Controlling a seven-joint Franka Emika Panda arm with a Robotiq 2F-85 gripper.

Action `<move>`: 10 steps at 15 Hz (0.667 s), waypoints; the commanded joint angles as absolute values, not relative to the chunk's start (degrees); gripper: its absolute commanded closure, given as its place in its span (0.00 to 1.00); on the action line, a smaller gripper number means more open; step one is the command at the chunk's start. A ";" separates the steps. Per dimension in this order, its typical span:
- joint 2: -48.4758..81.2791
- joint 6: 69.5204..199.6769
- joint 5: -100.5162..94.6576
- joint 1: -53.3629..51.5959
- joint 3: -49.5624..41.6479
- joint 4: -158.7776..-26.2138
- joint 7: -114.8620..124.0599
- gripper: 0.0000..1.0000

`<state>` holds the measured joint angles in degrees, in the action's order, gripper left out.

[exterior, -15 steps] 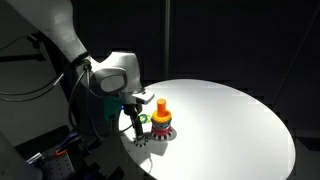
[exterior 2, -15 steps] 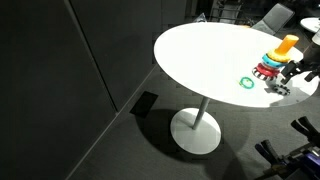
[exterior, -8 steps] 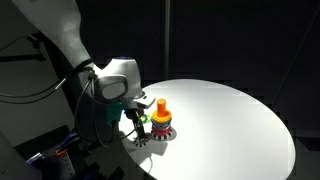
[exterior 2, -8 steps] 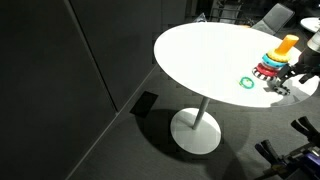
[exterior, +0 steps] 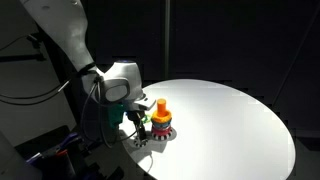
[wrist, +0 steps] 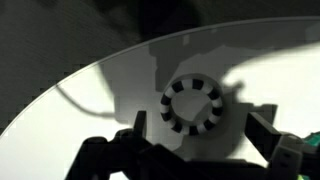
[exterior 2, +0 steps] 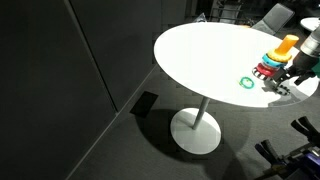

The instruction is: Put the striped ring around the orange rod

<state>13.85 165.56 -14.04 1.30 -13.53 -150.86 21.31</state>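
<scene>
Step in hand: pre-grasp of the striped ring (wrist: 194, 103). It lies flat on the white table (wrist: 110, 80), near the orange rod (exterior: 161, 107) and its ring stack. The gripper (wrist: 198, 122) hovers above it, fingers spread wide to either side, apparently not touching. Next move, judged: lower, pinch the rim, lift, centre it over the rod's rounded top.

Dark room. White tabletop (exterior: 230, 120) brightly lit from above, near glare. Wrist view soft and blurred; heavy shadows directly under and ahead of the claw (wrist: 200, 137).
</scene>
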 commanded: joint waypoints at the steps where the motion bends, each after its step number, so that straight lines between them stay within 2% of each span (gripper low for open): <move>1: 16.10 167.24 -12.85 -0.69 -15.18 -149.80 21.90 0.00; 10: 18.27 170.09 -7.26 -1.46 -14.99 -149.91 19.88 0.00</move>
<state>17.48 169.15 -9.65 -0.71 -14.47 -150.53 21.22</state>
